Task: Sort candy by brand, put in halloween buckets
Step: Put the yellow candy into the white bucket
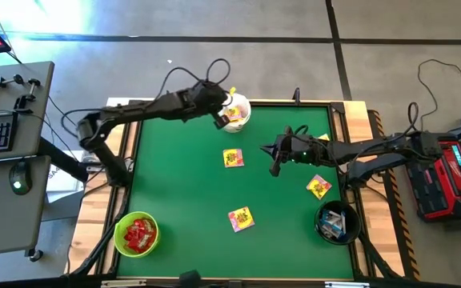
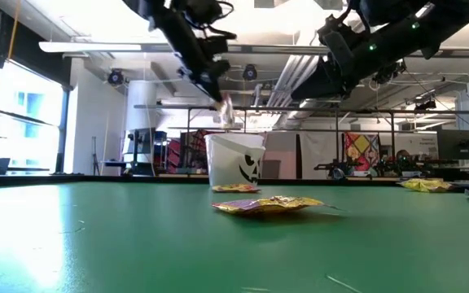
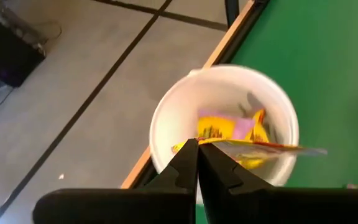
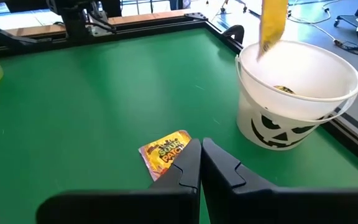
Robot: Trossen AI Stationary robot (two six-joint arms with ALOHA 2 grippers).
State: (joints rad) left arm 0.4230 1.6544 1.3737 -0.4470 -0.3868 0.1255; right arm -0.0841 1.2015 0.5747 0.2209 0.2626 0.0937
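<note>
Left gripper (image 3: pixel 197 146) fingers (image 3: pixel 182 163) pinch yellow packet (image 3: pixel 272 148), half-hidden.

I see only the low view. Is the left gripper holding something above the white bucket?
Observer: Yes. The left gripper has its fingers shut on a yellow packet, right over the white bucket.
Operator: What lies inside that bucket?
Observer: At least one yellow-and-pink packet.
Operator: And the right gripper?
Observer: The right gripper is shut and empty, and hovers near a loose packet on the table.
</note>
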